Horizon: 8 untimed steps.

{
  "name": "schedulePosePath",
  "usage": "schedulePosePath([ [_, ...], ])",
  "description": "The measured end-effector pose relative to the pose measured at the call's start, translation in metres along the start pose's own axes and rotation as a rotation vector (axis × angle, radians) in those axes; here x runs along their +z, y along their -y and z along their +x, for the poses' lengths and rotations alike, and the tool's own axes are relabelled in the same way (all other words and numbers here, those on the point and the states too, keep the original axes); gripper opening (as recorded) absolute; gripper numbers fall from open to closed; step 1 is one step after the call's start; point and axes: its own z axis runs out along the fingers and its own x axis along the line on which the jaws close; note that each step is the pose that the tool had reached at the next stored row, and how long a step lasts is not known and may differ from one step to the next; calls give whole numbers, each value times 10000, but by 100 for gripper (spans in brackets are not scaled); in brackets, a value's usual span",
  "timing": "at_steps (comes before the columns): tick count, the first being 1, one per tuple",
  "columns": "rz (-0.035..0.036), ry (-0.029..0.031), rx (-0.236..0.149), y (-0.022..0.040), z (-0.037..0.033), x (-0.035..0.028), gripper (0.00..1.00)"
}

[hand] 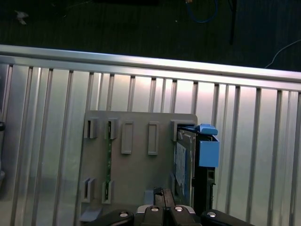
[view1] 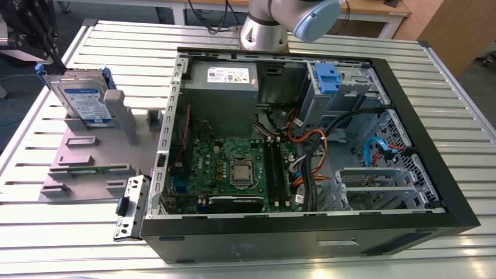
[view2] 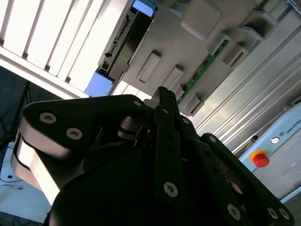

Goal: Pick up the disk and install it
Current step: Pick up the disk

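1. The open computer case (view1: 310, 226) lies near the table's (view1: 465, 116) front edge.
2. The disk (view1: 83, 99) stands on its edge at the grey holder's (view1: 108, 154) far end.
3. The gripper (hand: 159, 193) hangs above the holder, fingers pressed together, holding nothing.
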Motion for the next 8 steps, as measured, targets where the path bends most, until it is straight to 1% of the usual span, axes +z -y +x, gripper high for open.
schedulePosePath([
  [8, 0, -1, -55, 0, 0, 0, 11],
])
